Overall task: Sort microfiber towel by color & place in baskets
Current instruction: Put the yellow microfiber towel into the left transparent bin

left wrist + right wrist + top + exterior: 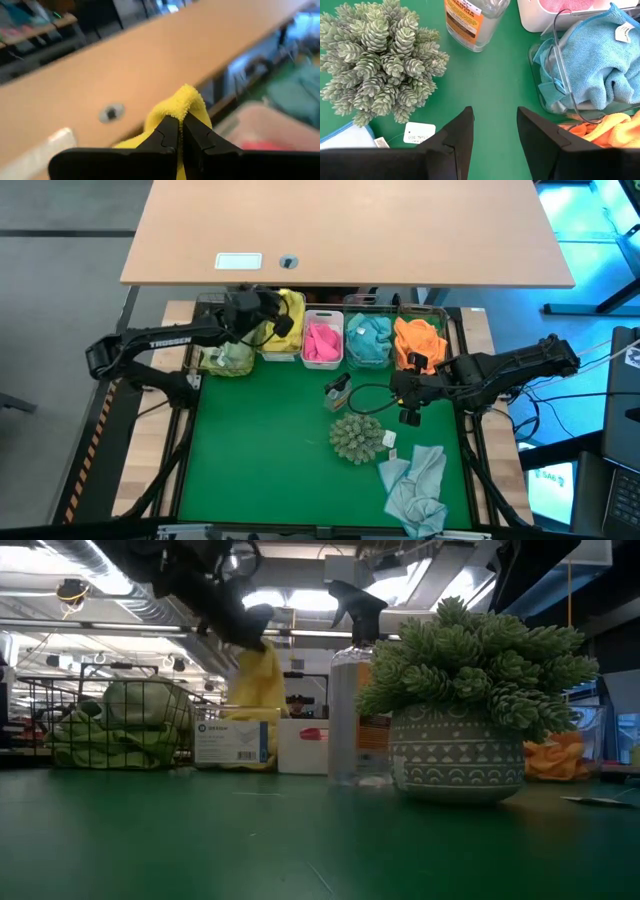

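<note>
The left tool (283,315) is clamped on a yellow towel (180,107), above its basket (281,352). The right tool (495,132) hangs empty and agape, the plant (380,60) beside it.

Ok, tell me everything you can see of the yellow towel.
The yellow towel is a soft, fuzzy microfiber cloth, bright yellow, bunched and folded. The left gripper is shut on it, pinching a fold that pokes out past the fingertips. In the high view it sits over the second basket from the left, at the back of the green mat. In the low view it hangs down from the gripper, draping towards that basket; whether its lower end touches the basket cannot be told.
</note>
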### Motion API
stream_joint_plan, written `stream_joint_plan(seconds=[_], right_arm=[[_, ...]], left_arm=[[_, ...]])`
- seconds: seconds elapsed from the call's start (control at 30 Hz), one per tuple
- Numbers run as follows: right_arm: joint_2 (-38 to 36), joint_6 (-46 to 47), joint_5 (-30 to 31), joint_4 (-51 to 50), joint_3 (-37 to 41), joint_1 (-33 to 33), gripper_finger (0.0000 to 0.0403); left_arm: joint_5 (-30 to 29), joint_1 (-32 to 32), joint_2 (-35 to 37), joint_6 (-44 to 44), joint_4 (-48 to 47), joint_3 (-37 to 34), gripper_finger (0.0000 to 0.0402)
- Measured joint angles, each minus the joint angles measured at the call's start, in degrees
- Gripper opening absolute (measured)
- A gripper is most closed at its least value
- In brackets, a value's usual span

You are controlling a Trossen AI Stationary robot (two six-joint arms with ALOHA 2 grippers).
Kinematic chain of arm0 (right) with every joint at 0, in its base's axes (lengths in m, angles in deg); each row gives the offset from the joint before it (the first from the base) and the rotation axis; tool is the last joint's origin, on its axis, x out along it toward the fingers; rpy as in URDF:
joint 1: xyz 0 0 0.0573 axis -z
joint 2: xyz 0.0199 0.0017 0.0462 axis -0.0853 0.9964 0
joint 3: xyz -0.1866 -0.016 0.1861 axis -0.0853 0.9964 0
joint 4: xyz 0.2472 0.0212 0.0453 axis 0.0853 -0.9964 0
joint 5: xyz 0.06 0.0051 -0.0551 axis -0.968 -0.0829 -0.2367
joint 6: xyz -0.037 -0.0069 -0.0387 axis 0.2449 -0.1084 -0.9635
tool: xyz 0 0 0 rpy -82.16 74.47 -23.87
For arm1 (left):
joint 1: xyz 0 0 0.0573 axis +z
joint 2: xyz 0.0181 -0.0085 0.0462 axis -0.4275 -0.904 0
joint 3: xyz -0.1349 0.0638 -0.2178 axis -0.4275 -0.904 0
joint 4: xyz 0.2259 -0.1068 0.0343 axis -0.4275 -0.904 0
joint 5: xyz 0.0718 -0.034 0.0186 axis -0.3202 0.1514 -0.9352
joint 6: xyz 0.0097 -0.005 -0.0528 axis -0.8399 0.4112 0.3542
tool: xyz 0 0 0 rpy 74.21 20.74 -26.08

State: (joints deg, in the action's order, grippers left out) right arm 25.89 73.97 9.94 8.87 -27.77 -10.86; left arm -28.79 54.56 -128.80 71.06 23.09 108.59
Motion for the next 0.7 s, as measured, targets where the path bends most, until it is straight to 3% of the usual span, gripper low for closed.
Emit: stream_joint_plan(seconds=[0.3,0.7], right_arm=[[0.00,0.09,-0.34,0.02,0.00,0.00,0.0150],[0.00,0.24,-1.97,0.02,0.02,-0.02,0.0150]], left_arm=[[9.56,-1.34,-8.07,8.99,-9.36,0.00,0.0000],[7.07,-3.13,-17.78,8.53,-17.08,0.32,0.0000]])
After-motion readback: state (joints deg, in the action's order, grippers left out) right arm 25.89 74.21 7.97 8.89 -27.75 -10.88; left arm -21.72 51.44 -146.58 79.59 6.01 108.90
